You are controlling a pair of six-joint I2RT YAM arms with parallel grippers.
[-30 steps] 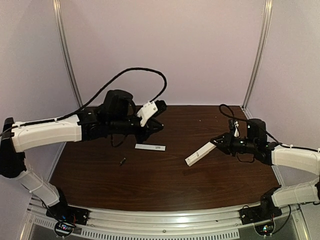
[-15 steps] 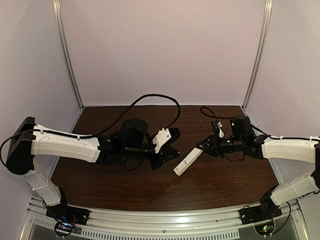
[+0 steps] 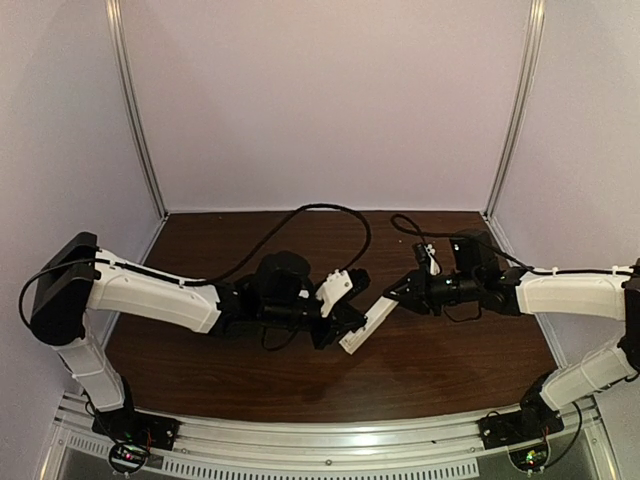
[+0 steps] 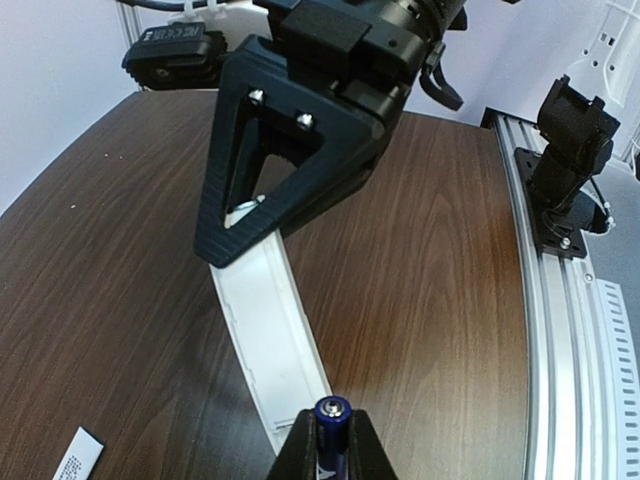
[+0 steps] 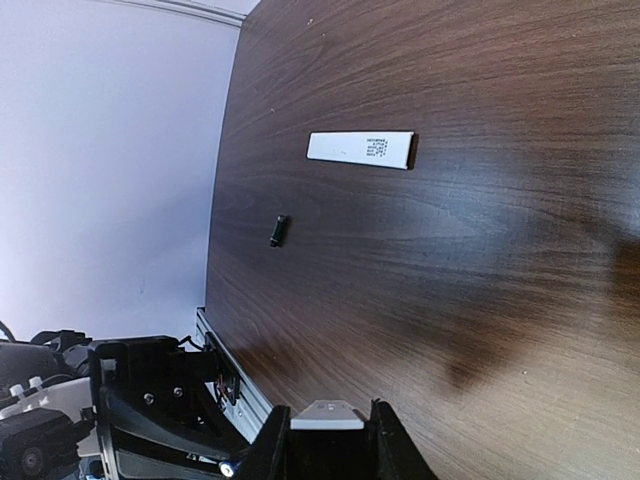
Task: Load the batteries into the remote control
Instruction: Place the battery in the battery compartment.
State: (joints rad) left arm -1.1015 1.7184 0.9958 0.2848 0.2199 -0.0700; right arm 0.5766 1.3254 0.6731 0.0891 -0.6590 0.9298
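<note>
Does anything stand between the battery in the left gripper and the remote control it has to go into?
Nothing visible does. The battery, shut in the left gripper, sits right at the free end of the remote control, which the right gripper holds by its other end.

Overhead camera looks down; close wrist cameras share the table (image 3: pixel 300 385).

A dark brown wood-grain table (image 3: pixel 440 370) with a metal rail (image 3: pixel 330 440) along its near edge. A flat white strip (image 5: pixel 360 150), small print at one end, lies flat on the wood. A small dark battery (image 5: pixel 279 230) lies near the strip, not touching it.
</note>
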